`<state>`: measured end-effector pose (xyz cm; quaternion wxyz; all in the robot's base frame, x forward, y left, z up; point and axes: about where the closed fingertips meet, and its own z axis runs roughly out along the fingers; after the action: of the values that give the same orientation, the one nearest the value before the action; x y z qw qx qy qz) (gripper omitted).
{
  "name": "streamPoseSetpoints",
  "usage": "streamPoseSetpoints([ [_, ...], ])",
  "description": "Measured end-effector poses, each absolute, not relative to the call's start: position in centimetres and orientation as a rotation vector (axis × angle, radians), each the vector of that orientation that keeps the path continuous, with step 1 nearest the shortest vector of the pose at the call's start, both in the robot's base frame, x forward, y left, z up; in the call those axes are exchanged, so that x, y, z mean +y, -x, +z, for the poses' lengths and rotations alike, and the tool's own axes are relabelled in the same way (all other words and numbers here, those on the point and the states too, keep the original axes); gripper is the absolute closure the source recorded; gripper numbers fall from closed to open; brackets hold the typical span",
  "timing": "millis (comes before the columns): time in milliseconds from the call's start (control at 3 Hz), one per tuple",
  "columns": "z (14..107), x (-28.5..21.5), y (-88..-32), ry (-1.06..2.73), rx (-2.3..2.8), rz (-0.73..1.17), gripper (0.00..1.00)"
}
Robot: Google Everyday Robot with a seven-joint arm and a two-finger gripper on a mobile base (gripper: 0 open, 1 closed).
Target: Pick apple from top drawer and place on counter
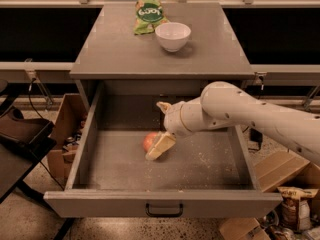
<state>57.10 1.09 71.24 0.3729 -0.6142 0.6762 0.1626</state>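
The apple rests on the floor of the open top drawer, slightly toward 9 o'clock of centre. The gripper is spread wide and grips nothing: one finger shows at the apple's 1 o'clock, the other overlaps its 4 o'clock edge. The step in hand appears to be the approach to grasp; next, the fingers must straddle the fruit and close before lifting toward the counter at 12 o'clock.

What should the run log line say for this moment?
phase: reach | gripper: inside drawer, beside apple | counter: no apple yet
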Motion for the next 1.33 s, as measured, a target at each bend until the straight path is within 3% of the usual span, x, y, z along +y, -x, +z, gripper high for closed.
streamPoseSetpoints([
  [667, 64.6, 3.1, -60.3, 1.656, 1.724, 0.433, 0.0],
  [1333, 61.8, -0.3, -61.8, 1.702, 1.788, 0.415, 0.39],
])
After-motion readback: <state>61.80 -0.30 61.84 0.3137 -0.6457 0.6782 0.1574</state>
